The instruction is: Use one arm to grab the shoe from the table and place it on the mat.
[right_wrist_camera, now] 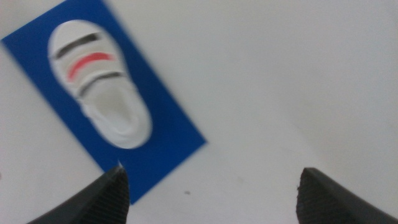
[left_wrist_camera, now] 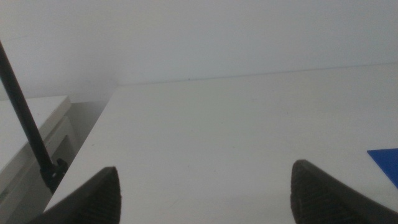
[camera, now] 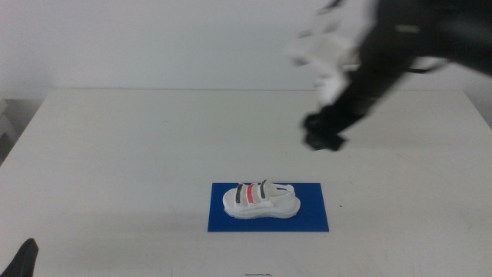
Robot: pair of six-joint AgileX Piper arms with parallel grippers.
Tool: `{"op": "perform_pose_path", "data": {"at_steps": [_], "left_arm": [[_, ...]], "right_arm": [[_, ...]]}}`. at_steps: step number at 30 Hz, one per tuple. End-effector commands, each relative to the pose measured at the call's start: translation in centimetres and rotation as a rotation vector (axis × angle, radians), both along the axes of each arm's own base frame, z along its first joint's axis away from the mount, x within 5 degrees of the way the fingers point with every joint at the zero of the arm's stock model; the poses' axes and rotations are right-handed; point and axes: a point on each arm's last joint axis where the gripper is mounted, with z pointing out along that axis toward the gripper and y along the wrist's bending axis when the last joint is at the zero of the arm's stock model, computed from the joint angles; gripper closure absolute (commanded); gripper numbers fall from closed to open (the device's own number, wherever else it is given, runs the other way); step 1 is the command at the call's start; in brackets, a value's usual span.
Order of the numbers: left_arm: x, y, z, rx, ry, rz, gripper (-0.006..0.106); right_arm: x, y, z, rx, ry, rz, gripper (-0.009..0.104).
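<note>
One shoe (camera: pixel 260 200) sits on one blue mat (camera: pixel 315 219) on the white table (camera: pixel 115 154), right gripper (right_wrist_camera: pixel 211 190) spread empty above, left gripper (left_wrist_camera: pixel 205 186) spread too.

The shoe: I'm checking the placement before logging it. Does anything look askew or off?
Nothing stands out. The shoe sits upright on its sole, wholly within the mat, which lies flat on the table. The right gripper hangs above the table, open and apart from it; the left gripper waits at the near edge.
</note>
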Motion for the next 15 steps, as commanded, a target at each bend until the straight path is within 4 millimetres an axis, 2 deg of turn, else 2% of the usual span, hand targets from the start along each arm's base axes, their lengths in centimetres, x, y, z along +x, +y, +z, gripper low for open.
{"op": "perform_pose_path", "data": {"at_steps": [1, 5, 9, 12, 15], "left_arm": [[-0.1, 0.0, 1.0, -0.024, -0.105, -0.002, 0.007], [-0.1, 0.0, 1.0, -0.024, -0.105, -0.002, 0.007], [-0.1, 0.0, 1.0, -0.024, -0.105, -0.002, 0.007], [-0.1, 0.0, 1.0, -0.024, -0.105, -0.002, 0.007], [-0.1, 0.0, 1.0, -0.024, -0.105, -0.002, 0.007]], "right_arm": [[-1.8, -3.7, 3.6, 0.156, -0.189, -0.094, 0.011], [-5.1, -9.1, 3.6, 0.368, -0.348, -0.315, 0.014], [-8.5, -13.8, 2.0, 0.472, -0.425, -0.528, 0.014], [-11.1, -16.3, 1.0, 0.522, -0.503, -0.627, 0.014], [-13.7, -17.6, -0.1, 0.564, -0.589, -0.658, 0.014]]}}
